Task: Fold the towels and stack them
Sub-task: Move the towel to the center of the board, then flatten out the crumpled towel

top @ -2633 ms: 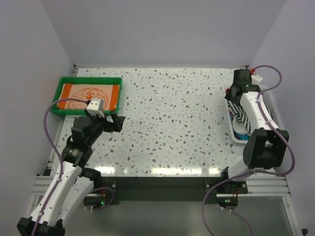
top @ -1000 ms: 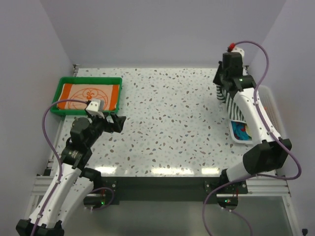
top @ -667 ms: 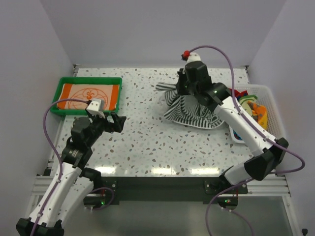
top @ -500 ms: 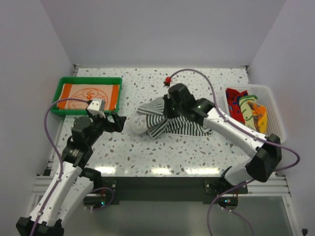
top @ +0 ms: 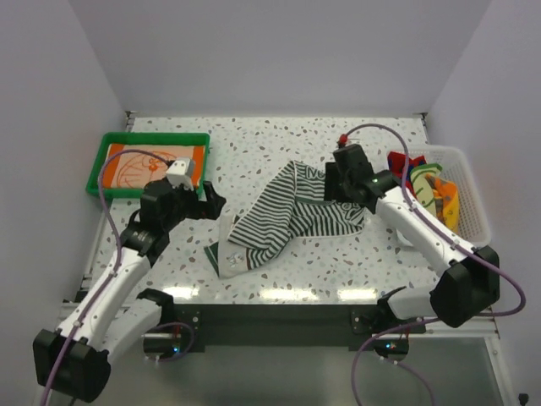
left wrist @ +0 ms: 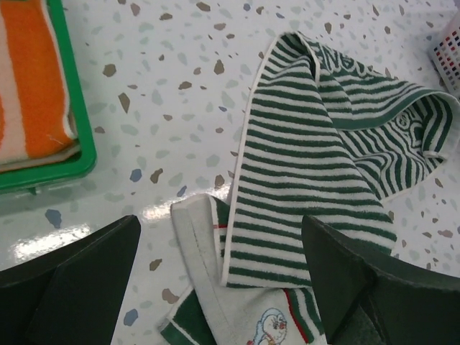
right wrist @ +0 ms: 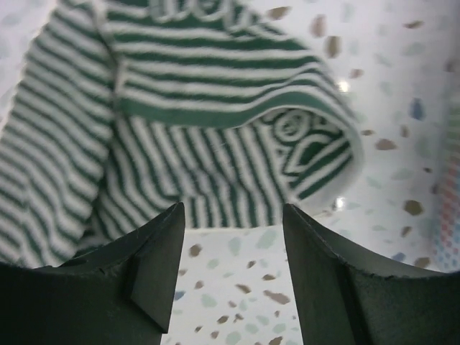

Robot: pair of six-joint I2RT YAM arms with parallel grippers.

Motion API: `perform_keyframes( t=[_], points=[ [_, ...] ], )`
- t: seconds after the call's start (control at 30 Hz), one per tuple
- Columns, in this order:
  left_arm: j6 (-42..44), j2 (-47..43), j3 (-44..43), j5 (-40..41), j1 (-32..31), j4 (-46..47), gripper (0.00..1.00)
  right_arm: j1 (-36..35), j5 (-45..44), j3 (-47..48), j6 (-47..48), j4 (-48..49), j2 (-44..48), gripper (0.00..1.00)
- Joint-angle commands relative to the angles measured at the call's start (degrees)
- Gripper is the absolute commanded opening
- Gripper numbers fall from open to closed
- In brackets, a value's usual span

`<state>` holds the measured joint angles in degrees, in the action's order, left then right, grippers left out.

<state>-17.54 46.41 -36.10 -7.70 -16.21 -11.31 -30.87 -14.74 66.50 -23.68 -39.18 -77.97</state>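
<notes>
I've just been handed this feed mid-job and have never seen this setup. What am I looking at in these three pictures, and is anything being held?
There are two robot arms at the table's near edge, a left arm and a right arm. Each ends in a two-finger gripper. The wide picture comes from a fixed camera above and behind them. The other two come from wrist cameras, and the dark shapes at the bottom are each gripper's own fingers.

A striped towel lies crumpled on the speckled table between the arms. A green tray holds an orange towel, and a white basket holds more towels.

The left gripper and right gripper are both open and hold nothing.
</notes>
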Motion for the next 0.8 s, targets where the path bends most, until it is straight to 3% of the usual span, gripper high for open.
perform_keyframes(
  t=[0.0, 0.13, 0.27, 0.47, 0.7, 0.77],
  points=[
    [-3.19, 10.14, -6.68, -7.12, -0.49, 4.63, 1.00, 7.13, -5.29, -3.39, -0.92, 0.94, 0.46, 0.60],
    [-3.82, 24.05, -15.47, -8.73, -4.78, 3.50, 1.00, 11.79, -5.91, -8.04, -2.86, 2.18, 0.11, 0.63],
    [-4.25, 35.22, -24.44, -3.04, -11.55, 2.70, 1.00, 12.68, -5.30, -11.91, -3.56, 3.75, -0.34, 0.66],
    [-8.73, 47.62, -27.27, 2.77, -18.59, 4.98, 0.96, 14.26, -5.39, -15.70, -4.62, 7.97, -3.05, 0.65],
    [-14.52, 51.94, -20.43, 9.18, -21.32, 6.21, 0.67, 15.40, -2.31, -16.58, -3.74, 14.12, -5.87, 0.59],
    [-16.03, 51.15, -16.40, 11.29, -21.32, 6.92, 0.64, 15.40, -0.56, -17.10, -3.74, 16.58, -6.49, 0.57]
  ],
)
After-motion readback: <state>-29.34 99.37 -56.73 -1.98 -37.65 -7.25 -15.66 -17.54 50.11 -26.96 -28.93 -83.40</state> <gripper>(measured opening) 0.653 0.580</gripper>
